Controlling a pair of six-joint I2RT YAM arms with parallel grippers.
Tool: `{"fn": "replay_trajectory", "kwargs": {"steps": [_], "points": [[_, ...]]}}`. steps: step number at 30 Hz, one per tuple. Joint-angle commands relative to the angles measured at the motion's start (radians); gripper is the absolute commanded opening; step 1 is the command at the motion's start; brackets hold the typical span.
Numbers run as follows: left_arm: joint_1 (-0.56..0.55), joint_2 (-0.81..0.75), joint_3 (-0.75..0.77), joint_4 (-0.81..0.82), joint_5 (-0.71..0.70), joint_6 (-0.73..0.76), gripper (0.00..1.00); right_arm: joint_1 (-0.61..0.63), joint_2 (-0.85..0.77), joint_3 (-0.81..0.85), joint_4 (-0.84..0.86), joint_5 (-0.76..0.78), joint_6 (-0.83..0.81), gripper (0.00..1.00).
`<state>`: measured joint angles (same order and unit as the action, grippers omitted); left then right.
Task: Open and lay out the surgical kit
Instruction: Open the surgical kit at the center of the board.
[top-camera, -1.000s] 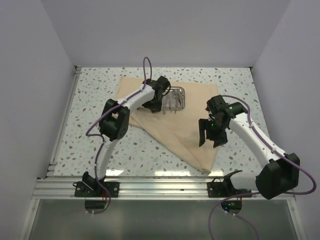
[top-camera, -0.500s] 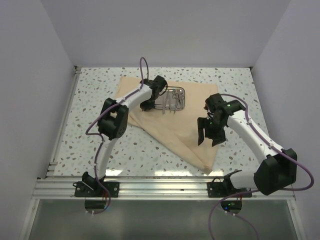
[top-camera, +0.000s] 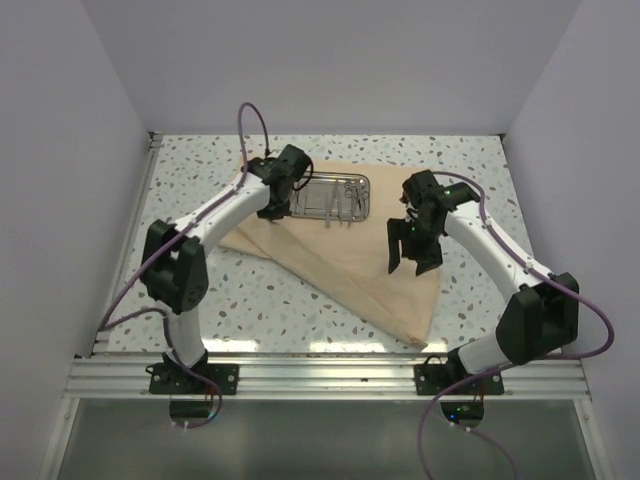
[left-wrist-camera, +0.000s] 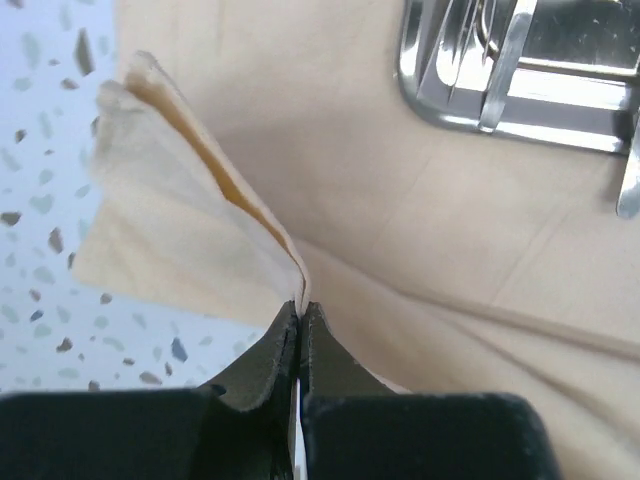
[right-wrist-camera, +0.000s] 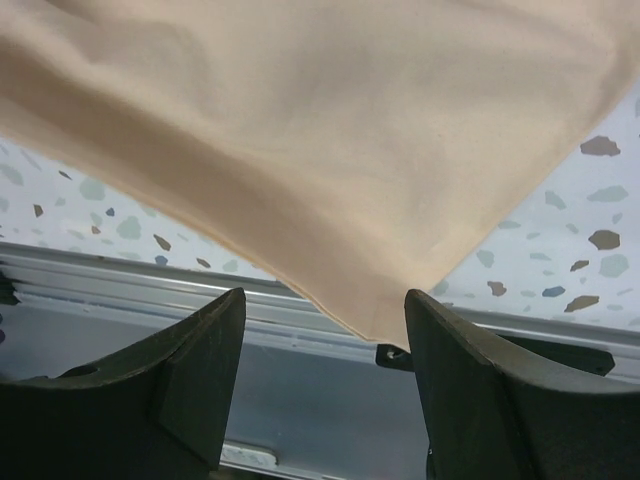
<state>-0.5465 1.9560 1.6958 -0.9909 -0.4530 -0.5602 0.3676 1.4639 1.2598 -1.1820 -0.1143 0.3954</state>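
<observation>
- Cloth wrap (top-camera: 350, 270) lies mostly opened mid-table, its left edge folded
- Left gripper (left-wrist-camera: 300, 310) pinches that fold; right gripper (right-wrist-camera: 325, 295), spread, hangs over the near corner
- Steel tray (top-camera: 337, 197) sits on its far part, instruments (left-wrist-camera: 505, 60) inside, not yet laid out

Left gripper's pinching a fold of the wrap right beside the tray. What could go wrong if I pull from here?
The steel tray sits on the cloth wrap that the left gripper pinches. Pulling could drag or tip it, and an instrument lies across its rim.
Only the fingertips hold the fold, so it may slip.
The right gripper hangs open, anchoring nothing, so the whole wrap could slide.
</observation>
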Motion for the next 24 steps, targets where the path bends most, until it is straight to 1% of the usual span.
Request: {"fn": "replay_trajectory", "kwargs": {"steps": [1, 2, 3, 4, 5, 6, 7, 9, 10, 11, 12, 13, 15, 17, 18, 19, 20, 21, 24], "points": [[0.005, -0.242, -0.134, -0.048, -0.05, -0.076, 0.0, 0.002, 0.033, 0.078, 0.039, 0.008, -0.015, 0.68], [0.005, -0.282, -0.174, -0.06, -0.052, -0.092, 0.0, 0.002, 0.041, 0.096, 0.042, 0.013, -0.016, 0.68], [0.005, -0.323, -0.253, -0.087, -0.049, -0.128, 0.0, 0.002, 0.047, 0.102, 0.042, 0.015, -0.018, 0.68], [0.003, -0.412, -0.295, -0.101, -0.039, -0.147, 0.0, 0.002, 0.061, 0.107, 0.047, 0.016, -0.02, 0.68], [0.005, -0.457, -0.373, -0.124, -0.029, -0.165, 0.0, 0.002, 0.068, 0.11, 0.05, 0.016, -0.018, 0.68], [0.005, -0.501, -0.407, -0.143, 0.003, -0.203, 0.0, 0.002, 0.075, 0.11, 0.051, 0.012, -0.02, 0.68], [0.003, -0.587, -0.438, -0.164, 0.02, -0.227, 0.0, 0.004, 0.093, 0.11, 0.054, 0.005, -0.02, 0.68], [-0.001, -0.673, -0.527, -0.218, 0.087, -0.288, 0.0, 0.004, 0.107, 0.121, 0.051, -0.008, -0.021, 0.68], [-0.003, -0.756, -0.557, -0.235, 0.114, -0.309, 0.0, 0.004, 0.116, 0.125, 0.047, -0.01, -0.021, 0.68], [-0.004, -0.794, -0.62, -0.256, 0.14, -0.341, 0.0, 0.004, 0.119, 0.128, 0.05, -0.01, -0.023, 0.68], [-0.009, -0.869, -0.651, -0.264, 0.199, -0.351, 0.04, 0.004, 0.118, 0.13, 0.054, -0.01, -0.023, 0.68], [-0.009, -0.903, -0.677, -0.275, 0.226, -0.366, 0.05, 0.004, 0.119, 0.13, 0.055, -0.005, -0.023, 0.68], [-0.009, -0.96, -0.732, -0.322, 0.291, -0.4, 0.05, 0.002, 0.124, 0.127, 0.056, 0.001, -0.023, 0.68], [-0.01, -1.035, -0.765, -0.328, 0.348, -0.397, 0.07, 0.002, 0.127, 0.119, 0.059, 0.007, -0.024, 0.68], [-0.01, -1.063, -0.772, -0.328, 0.403, -0.411, 0.09, 0.004, 0.127, 0.116, 0.061, 0.011, -0.026, 0.68], [-0.01, -1.113, -0.782, -0.327, 0.428, -0.423, 0.26, 0.002, 0.127, 0.115, 0.064, 0.016, -0.026, 0.68], [-0.01, -1.134, -0.804, -0.328, 0.447, -0.432, 0.4, 0.004, 0.13, 0.113, 0.065, 0.022, -0.023, 0.68], [-0.01, -1.155, -0.821, -0.328, 0.476, -0.428, 0.99, 0.002, 0.137, 0.115, 0.064, 0.04, -0.023, 0.69], [-0.01, -1.149, -0.791, -0.327, 0.456, -0.417, 1.0, 0.001, 0.148, 0.135, 0.061, 0.093, -0.001, 0.69]]}}
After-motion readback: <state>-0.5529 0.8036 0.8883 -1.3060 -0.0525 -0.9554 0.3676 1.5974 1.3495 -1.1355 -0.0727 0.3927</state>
